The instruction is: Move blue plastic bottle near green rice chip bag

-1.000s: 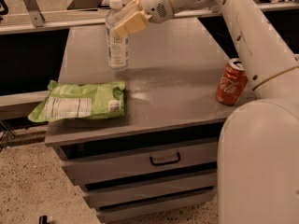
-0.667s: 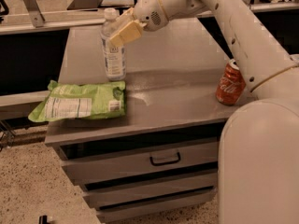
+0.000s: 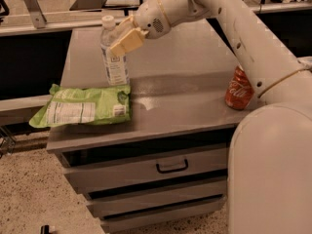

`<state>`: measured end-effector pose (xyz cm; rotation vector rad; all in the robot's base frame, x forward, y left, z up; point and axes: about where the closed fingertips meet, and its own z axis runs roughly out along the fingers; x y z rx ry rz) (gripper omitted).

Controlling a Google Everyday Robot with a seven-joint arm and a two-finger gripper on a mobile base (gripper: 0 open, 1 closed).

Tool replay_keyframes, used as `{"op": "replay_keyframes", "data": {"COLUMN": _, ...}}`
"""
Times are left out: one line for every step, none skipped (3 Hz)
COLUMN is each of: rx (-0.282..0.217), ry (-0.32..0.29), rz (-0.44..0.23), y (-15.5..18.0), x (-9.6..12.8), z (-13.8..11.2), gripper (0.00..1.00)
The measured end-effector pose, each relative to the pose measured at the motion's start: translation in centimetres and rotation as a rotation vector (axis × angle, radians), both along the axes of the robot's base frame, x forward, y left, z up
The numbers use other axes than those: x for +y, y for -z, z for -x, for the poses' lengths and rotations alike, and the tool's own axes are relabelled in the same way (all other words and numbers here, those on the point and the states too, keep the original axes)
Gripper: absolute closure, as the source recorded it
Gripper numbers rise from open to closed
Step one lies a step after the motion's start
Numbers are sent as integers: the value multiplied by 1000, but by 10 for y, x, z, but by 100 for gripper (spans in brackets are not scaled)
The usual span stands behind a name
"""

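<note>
Tool (image 3: 121, 40) releasing blue plastic bottle (image 3: 116, 71) moved beside green rice chip bag (image 3: 83, 106).

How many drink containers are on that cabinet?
2. The blue plastic bottle, standing upright at the end effector, is beside the green rice chip bag; the red soda can stands at right, partly behind the arm, whose bulk could hide more.

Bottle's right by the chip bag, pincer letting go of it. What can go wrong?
1. The pincer is opening around the blue plastic bottle high up; tall and slim, it may topple on release.
2. Its base is at the rear edge of the green rice chip bag; leaning on the crinkly bag could leave it tilted.
3. The bag overhangs the table's left edge; a nudge might push it off.
</note>
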<state>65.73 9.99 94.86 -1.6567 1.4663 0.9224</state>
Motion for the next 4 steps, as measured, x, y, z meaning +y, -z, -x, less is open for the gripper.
{"op": "replay_keyframes", "data": {"rx": 1, "ry": -2, "rz": 1, "y": 0, "x": 1, "z": 0, "gripper": 37}}
{"op": "replay_keyframes", "data": {"rx": 1, "ry": -2, "rz": 1, "y": 0, "x": 1, "z": 0, "gripper": 14}}
{"op": "replay_keyframes", "data": {"rx": 4, "ry": -6, "rz": 0, "y": 1, "x": 4, "z": 1, "gripper": 0}}
{"op": "replay_keyframes", "data": {"rx": -8, "ry": 9, "rz": 5, "y": -3, "x": -1, "z": 0, "gripper": 0}}
